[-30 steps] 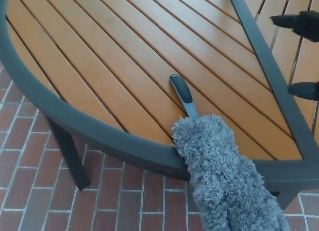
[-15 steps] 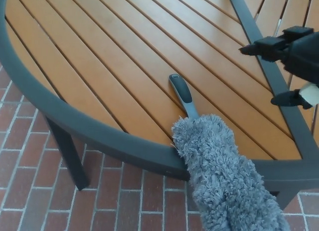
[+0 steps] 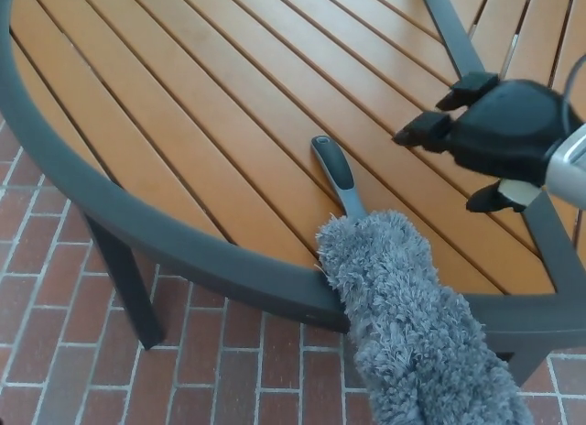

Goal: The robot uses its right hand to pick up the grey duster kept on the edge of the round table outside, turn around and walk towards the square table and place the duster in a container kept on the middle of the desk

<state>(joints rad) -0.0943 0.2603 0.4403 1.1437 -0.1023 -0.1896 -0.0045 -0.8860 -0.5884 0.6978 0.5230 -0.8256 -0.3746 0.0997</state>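
Head view, right hand (image 3: 499, 136): I see it above the slatted tabletop, fingers (image 3: 423, 130) spread, grasping nothing, apart from the duster.
Head view, grey duster (image 3: 394, 297): its fluffy head overhangs the near rim; its handle (image 3: 335, 173) lies flat on the slats, pointing inward.
Head view, round table (image 3: 183, 256): orange slats in a dark frame, standing on brick paving (image 3: 55, 352).
Head view, left hand: I cannot see it.

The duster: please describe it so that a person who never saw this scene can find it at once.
Look at the round table of orange slats with a dark grey rim. At its near edge lies the duster, its handle on the slats. Its fluffy grey head hangs over the rim, above the brick floor; nothing else is fluffy.
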